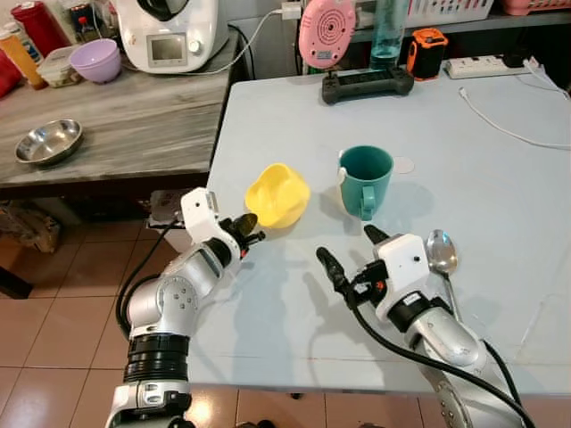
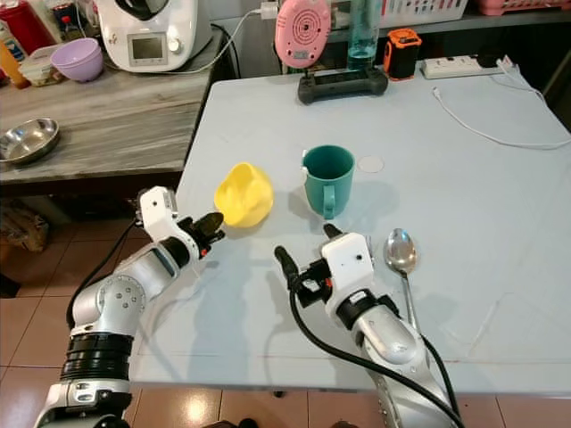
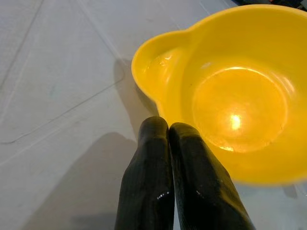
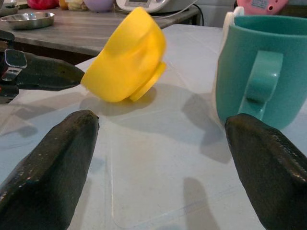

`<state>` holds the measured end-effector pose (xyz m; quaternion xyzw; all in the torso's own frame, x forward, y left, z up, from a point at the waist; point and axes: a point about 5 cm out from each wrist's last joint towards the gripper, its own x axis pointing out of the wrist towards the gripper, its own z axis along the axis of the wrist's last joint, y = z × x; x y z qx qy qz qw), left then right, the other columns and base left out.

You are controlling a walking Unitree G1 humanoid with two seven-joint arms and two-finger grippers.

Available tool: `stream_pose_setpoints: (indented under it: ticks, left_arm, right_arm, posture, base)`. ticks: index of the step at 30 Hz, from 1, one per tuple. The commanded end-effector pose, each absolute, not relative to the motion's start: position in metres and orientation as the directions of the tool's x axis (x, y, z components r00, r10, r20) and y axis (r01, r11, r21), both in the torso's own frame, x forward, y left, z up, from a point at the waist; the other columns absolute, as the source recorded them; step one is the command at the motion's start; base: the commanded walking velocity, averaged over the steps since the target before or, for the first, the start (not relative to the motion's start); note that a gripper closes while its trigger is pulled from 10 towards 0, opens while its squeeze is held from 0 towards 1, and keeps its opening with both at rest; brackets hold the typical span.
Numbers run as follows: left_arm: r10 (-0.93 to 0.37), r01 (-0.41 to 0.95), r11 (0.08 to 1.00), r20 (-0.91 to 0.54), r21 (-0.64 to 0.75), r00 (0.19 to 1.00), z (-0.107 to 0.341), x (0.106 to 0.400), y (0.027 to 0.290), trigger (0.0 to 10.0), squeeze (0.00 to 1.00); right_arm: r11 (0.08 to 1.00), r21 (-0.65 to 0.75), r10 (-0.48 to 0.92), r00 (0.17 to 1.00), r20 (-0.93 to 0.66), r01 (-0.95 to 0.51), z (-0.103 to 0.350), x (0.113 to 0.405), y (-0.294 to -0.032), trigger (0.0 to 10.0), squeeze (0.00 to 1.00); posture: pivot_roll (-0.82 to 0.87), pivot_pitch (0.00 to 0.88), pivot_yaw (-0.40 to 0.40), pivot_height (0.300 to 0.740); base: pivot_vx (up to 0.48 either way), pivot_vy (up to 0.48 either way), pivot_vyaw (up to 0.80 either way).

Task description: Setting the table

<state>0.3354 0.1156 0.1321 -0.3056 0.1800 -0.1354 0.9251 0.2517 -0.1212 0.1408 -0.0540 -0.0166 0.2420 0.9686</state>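
my left gripper (image 1: 251, 227) is pinching the yellow bowl (image 1: 277, 194) by its rim, tilted on the table (image 1: 500, 196) just left of the teal mug (image 1: 366, 178). right gripper (image 1: 350, 250) is spread wide, near the spoon (image 1: 442, 254).

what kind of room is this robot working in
Most likely a home kitchen or dining corner: a kitchen machine, a steel bowl and a purple bowl sit on a wooden counter, beside a table holding a teal mug and a spoon.

The yellow bowl (image 4: 127, 57) is motion-blurred, its far rim (image 3: 268, 9) cut by the frame edge
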Motion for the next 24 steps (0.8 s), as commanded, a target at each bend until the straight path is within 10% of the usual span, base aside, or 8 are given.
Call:
stream_pose_setpoints:
  ticks: [1,11,13,14,15,16,17,24]
  left_arm:
    - [-0.338,0.134,0.794,-0.249,-0.593,0.908,0.134,0.334,0.121,0.0,0.0]
    - [-0.366,0.192,0.805,-0.214,-0.562,0.906,0.143,0.331,0.111,0.0,0.0]
    - [-0.369,0.196,0.805,-0.215,-0.56,0.904,0.143,0.331,0.111,3.9,0.0]
    - [-0.37,0.198,0.808,-0.215,-0.555,0.904,0.143,0.331,0.111,9.4,0.0]
    - [-0.369,0.2,0.81,-0.214,-0.552,0.904,0.143,0.331,0.111,9.4,0.0]
    - [-0.371,0.203,0.808,-0.211,-0.553,0.904,0.144,0.33,0.112,10.0,0.23]
    - [-0.367,0.199,0.811,-0.212,-0.55,0.906,0.144,0.33,0.112,10.0,1.0]
    - [-0.329,0.186,0.817,-0.176,-0.546,0.928,0.145,0.33,0.119,10.0,1.0]
  right_arm:
    - [0.865,-0.111,0.493,0.87,0.008,-0.489,0.14,0.251,-0.117,10.0,0.0]
    - [0.865,-0.11,0.494,0.87,0.005,-0.49,0.139,0.252,-0.117,10.0,0.0]
    - [0.865,-0.109,0.494,0.87,0.004,-0.49,0.139,0.253,-0.117,10.0,0.0]
    - [0.864,-0.109,0.494,0.869,0.004,-0.491,0.139,0.252,-0.116,10.0,0.0]
    - [0.864,-0.108,0.495,0.869,0.005,-0.491,0.139,0.252,-0.116,10.0,0.0]
    - [0.863,-0.108,0.497,0.868,0.006,-0.493,0.139,0.252,-0.116,10.0,0.0]
    - [0.863,-0.108,0.497,0.868,0.006,-0.494,0.139,0.252,-0.116,10.0,0.0]
    - [0.863,-0.106,0.497,0.868,0.006,-0.494,0.139,0.252,-0.115,10.0,0.0]
  posture:
    - [-0.19,0.106,0.126,0.74]
    - [-0.19,0.106,0.124,0.74]
    - [-0.19,0.106,0.124,0.74]
    - [-0.19,0.106,0.124,0.74]
    - [-0.19,0.106,0.124,0.74]
    - [-0.19,0.107,0.126,0.74]
    - [-0.18,0.108,0.126,0.74]
    - [-0.18,0.108,0.125,0.74]
  base:
    - [0.0,0.0,0.0]
    - [0.0,0.0,0.0]
    - [0.0,0.0,0.0]
    - [0.0,0.0,0.0]
    - [0.0,0.0,0.0]
    - [0.0,0.0,0.0]
    - [0.0,0.0,0.0]
    - [0.0,0.0,0.0]
